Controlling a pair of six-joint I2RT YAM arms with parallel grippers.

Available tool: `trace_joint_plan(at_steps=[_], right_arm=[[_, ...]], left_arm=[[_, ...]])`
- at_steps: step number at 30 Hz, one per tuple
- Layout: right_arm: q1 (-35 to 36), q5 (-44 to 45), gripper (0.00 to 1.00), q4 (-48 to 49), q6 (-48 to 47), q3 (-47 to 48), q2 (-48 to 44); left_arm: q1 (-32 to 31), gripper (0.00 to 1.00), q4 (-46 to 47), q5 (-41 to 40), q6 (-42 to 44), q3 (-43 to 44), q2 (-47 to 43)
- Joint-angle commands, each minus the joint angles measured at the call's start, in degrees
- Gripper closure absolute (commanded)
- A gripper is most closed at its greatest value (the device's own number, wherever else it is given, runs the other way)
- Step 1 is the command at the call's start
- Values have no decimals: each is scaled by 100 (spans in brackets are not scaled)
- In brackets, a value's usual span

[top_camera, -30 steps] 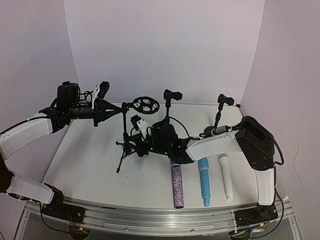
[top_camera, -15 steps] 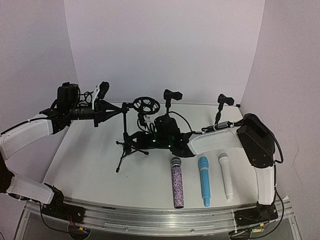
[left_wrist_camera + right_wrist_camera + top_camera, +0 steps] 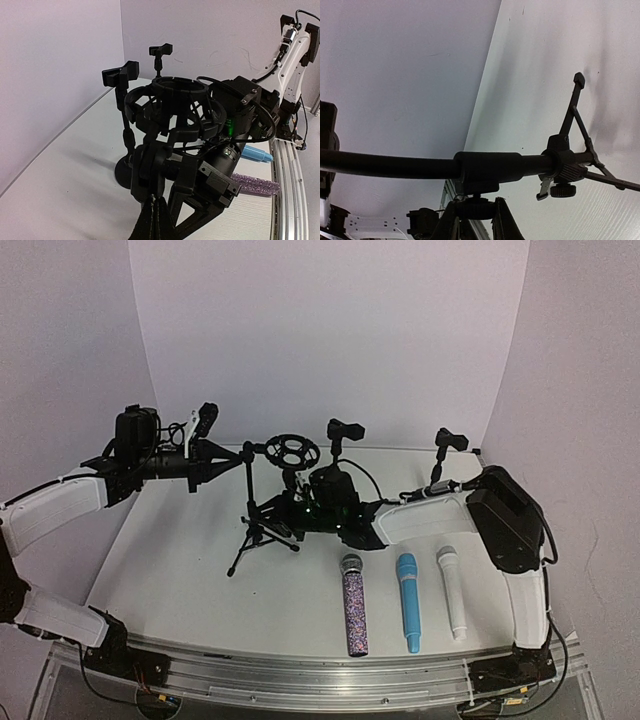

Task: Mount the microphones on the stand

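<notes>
The black tripod stand [image 3: 250, 512] stands mid-table, with a ring-shaped shock mount [image 3: 292, 450] on top. My left gripper [image 3: 222, 455] is shut on nothing by the bracket below the shock mount [image 3: 175, 107], fingertips pressed together in the left wrist view [image 3: 156, 200]. My right gripper [image 3: 290, 508] is shut on a knob under the stand's pole sleeve [image 3: 490, 167], seen in the right wrist view [image 3: 476, 207]. Three microphones lie side by side near the front edge: glittery purple-silver [image 3: 354, 605], light blue [image 3: 408, 602] and white [image 3: 452, 592].
Two small clip holders on thin stems stand at the back: middle [image 3: 345, 430] and right [image 3: 450, 440]. The white backdrop wall curves around the table. A metal rail [image 3: 300, 672] runs along the near edge.
My right arm has turned its gripper, uncovering the purple microphone's head. The tripod's feet shifted slightly left. My left arm has stayed put.
</notes>
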Motion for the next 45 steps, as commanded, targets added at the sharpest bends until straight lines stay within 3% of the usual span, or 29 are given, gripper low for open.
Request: trace_joint_plan(at_steps=[1,5,14,15,17,19,24,28,32,35,44,45], right_arm=[[-32,18,100,629,1394,252,205],[-46,176,100,996,2075,117,322],[-83,176,100,1008,2217,143,356],[-90,164,100,1009,2241,134,354],[-101,129,100,1014,2273,139,369],[-110,80,100,1008,2267,171,396],[-127,-29,100,956,2195,270,443],[-123,-125,100,680,1979,414,512],[-125,-264,100,211,1524,549,502],[-135,-311,100,152,1407,502,487],[-194,-440,100,134,1339,458,455],[-214,-438,100,132,1408,447,447]], left_arm=[[4,100,153,115,-39,34,44],[52,100,155,134,-40,21,34],[329,99,-165,243,239,20,43],[362,95,-227,261,303,2,53],[391,75,-322,364,446,-7,136],[384,62,-423,614,684,42,322],[332,46,166,767,837,119,728],[251,39,488,737,633,181,1016],[128,42,1029,578,287,83,1096],[53,50,1278,458,87,-1,1139],[45,99,1360,321,68,-188,1021],[48,99,1356,327,51,-200,999]])
